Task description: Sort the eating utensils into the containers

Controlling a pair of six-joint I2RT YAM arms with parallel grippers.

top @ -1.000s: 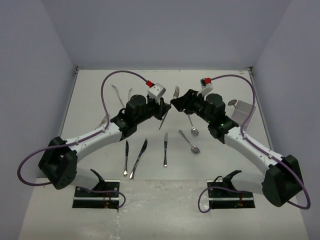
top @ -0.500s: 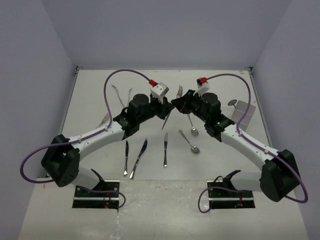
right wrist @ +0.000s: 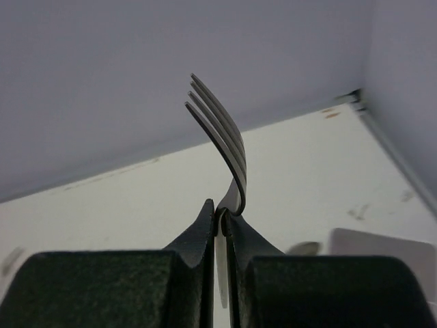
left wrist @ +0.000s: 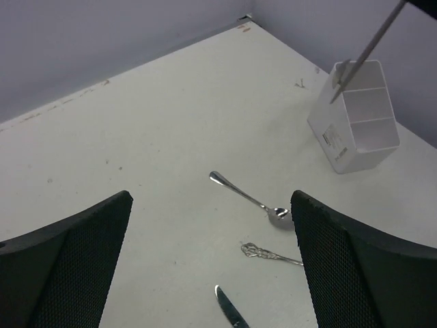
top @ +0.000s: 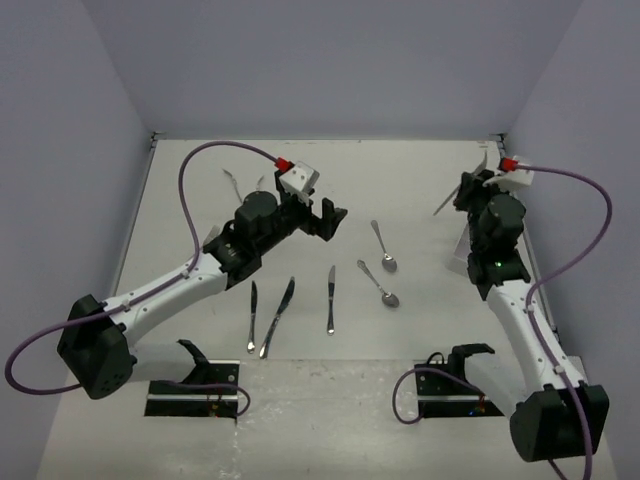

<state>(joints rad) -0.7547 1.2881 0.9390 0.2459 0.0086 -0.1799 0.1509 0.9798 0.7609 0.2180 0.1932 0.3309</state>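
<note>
You've got three knives on the bench [top: 180, 200], side by side at near middle: left knife [top: 252, 315], middle knife [top: 278, 316], right knife [top: 331, 298]. Two spoons lie to their right, the front spoon [top: 378, 283] just ahead of the back spoon [top: 383, 247]. Two more utensils [top: 232, 188] lie at back left, behind your left arm. The box [left wrist: 328, 133] stands at the right side, well apart from the spoons. The fork [right wrist: 225, 147] is up in your right jaws, close by the box, tines above the jaws.
</note>
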